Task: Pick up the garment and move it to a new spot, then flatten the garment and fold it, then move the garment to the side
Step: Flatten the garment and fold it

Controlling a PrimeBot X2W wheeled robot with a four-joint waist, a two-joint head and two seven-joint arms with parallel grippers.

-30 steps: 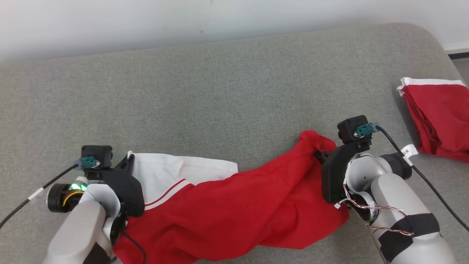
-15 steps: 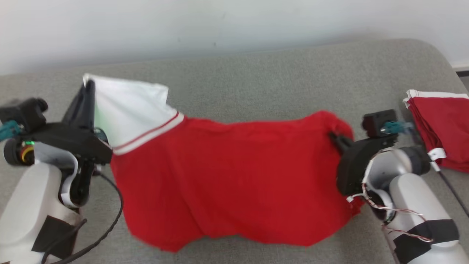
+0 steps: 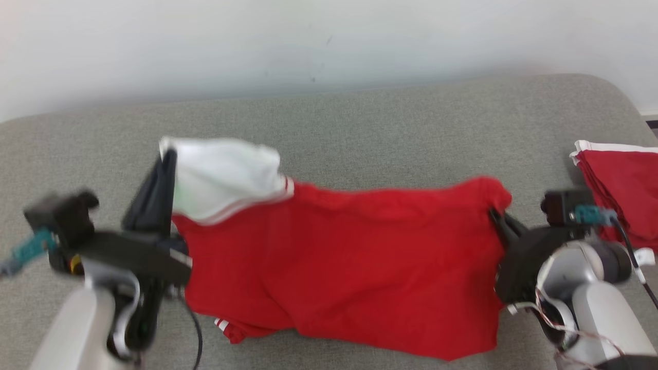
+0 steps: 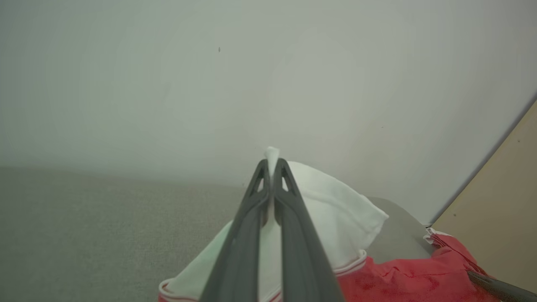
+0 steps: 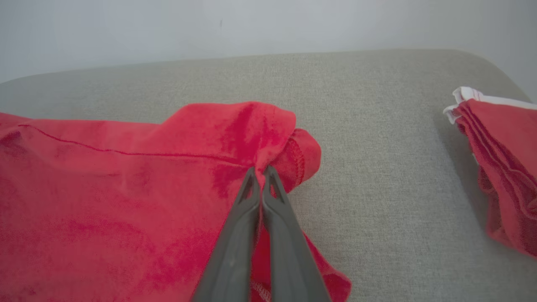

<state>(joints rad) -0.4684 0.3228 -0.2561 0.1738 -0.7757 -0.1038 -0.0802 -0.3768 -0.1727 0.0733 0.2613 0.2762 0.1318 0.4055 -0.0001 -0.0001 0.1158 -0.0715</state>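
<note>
From the head view, a grey upholstered surface (image 3: pixel 360 118) with a rounded far right corner spreads across the scene, and a pale wall (image 3: pixel 308 41) with a few small dark specks rises behind it. The garment (image 3: pixel 349 257), red with a white sleeve (image 3: pixel 226 174) edged in a red stripe, is stretched in the air above the near half of the surface, between the two arms. The left gripper (image 3: pixel 167 154) pinches the top edge of the white sleeve, and that arm is blurred. The right gripper (image 3: pixel 494 213) pinches the garment's upper right corner. The lower hem sags, and I cannot tell whether it touches the surface. A folded red cloth (image 3: pixel 622 190) with a white band lies at the surface's right edge, well apart from the garment. In the left wrist view, the two dark fingers are pressed together on a peak of white fabric, with the sleeve draping away below them and red cloth beyond it. The wall lies behind, the grey surface is low on the left, and a beige panel (image 4: pixel 503 218) slants up at the right. In the right wrist view, the fingers are clamped together on a bunched red hem corner. The garment spreads leftward over the grey surface, and the folded red cloth rests at the right.
</note>
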